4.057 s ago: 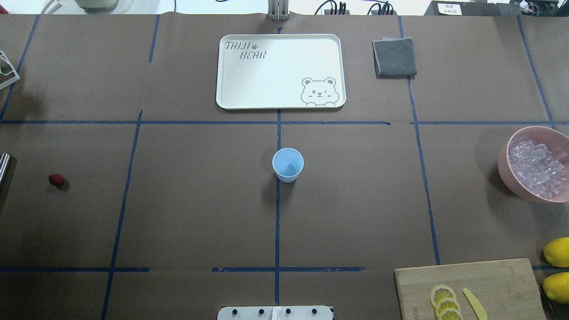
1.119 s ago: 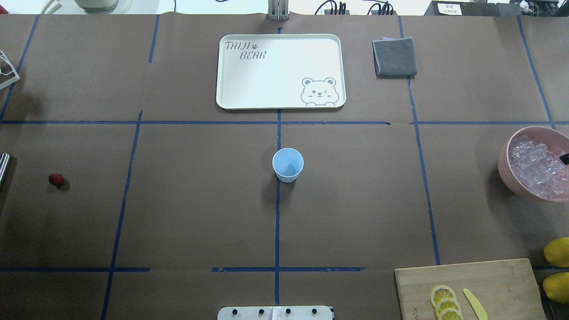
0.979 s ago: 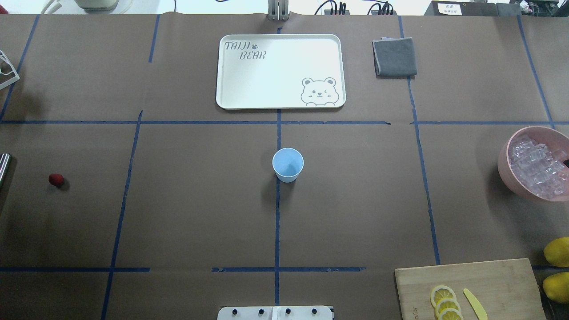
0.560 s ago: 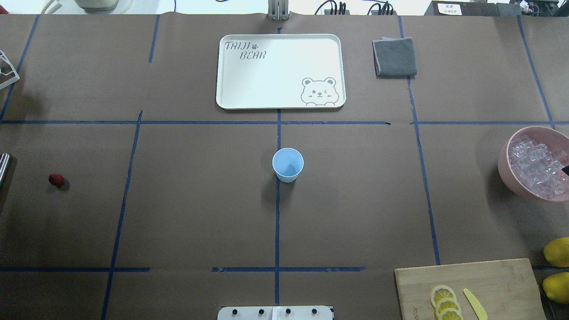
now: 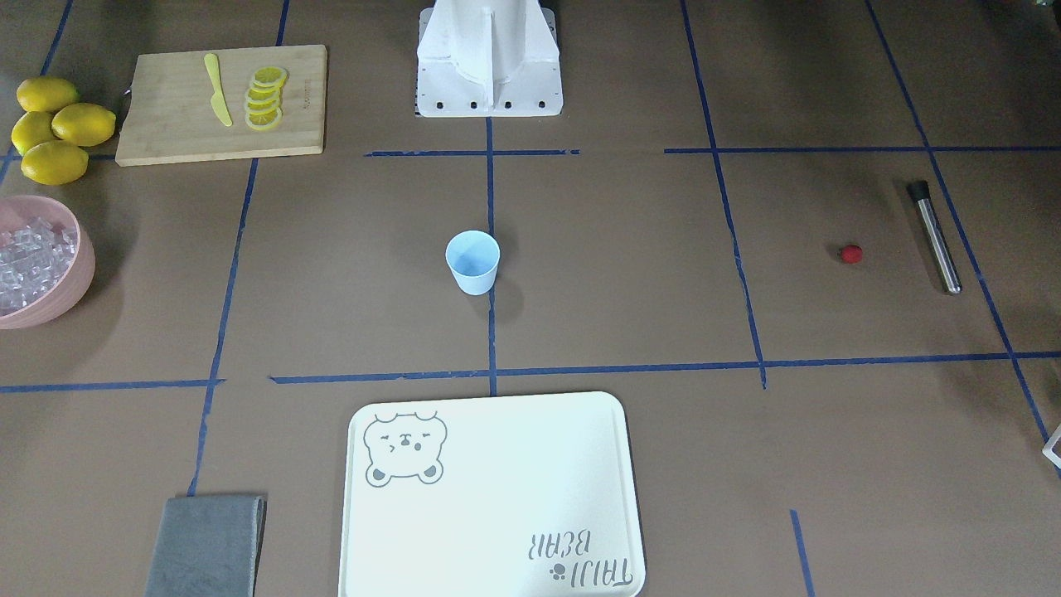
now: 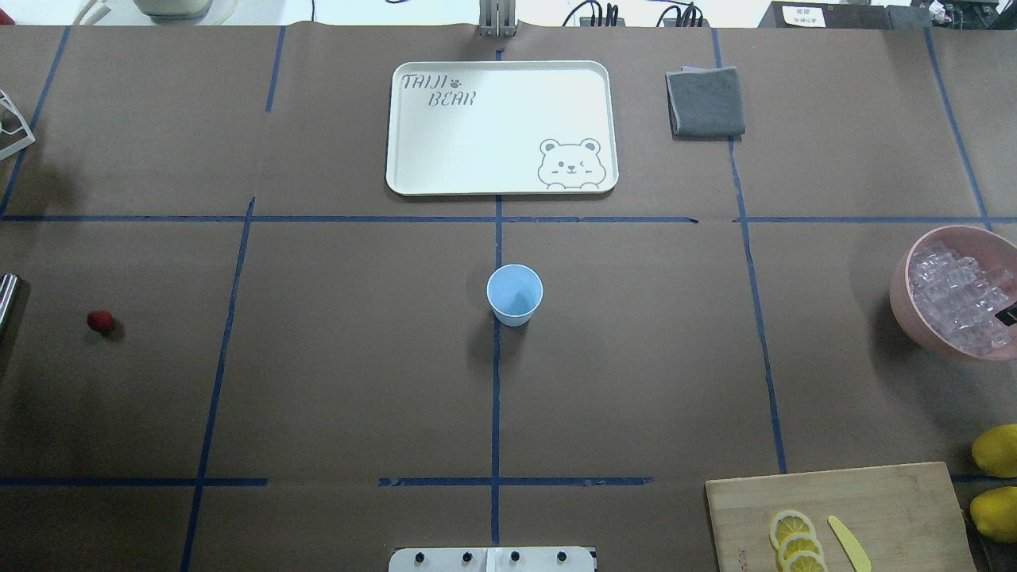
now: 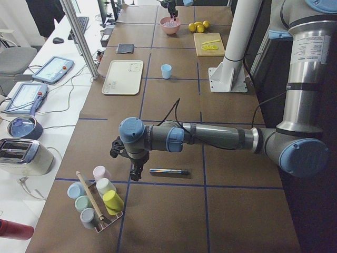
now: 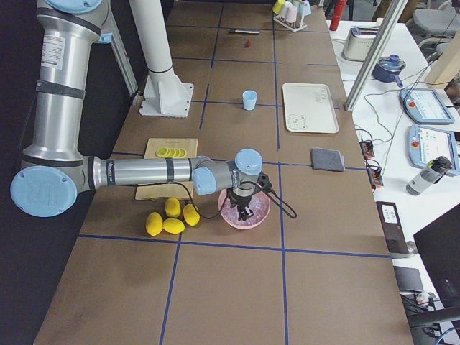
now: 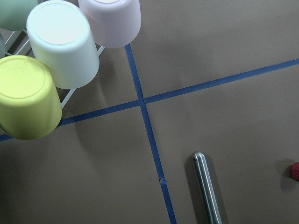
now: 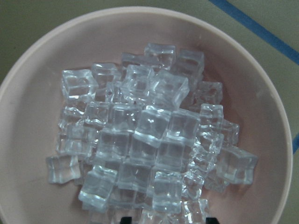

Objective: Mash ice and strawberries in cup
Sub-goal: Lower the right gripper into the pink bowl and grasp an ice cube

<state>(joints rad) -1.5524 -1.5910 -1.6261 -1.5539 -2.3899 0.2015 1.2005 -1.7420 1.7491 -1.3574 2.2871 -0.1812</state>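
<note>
Well, glassy ice cubes (image 10: pixel 149 135) fill the smooth pink bowl (image 10: pixel 29 140).

Bear tray (image 6: pixel 493 135), grey cloth (image 6: pixel 705 102), lemons (image 5: pixel 83 123), cutting board (image 5: pixel 166 124).

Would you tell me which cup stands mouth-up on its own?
The light-blue cup: it stands upright at the table's centre, while the other cups lie tilted together at the table's end.

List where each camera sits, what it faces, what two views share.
Front-facing: across table, facing robot base; cup central.
Overhead: behind robot, looking down; base edge.
Exterior left: left end; left arm near.
Exterior right: right end; right arm over pink bowl.
Left wrist: down on metal rod, strawberry.
Right wrist: down into ice; right pincer tips show.
Shared: cup, front-facing and overhead.
</note>
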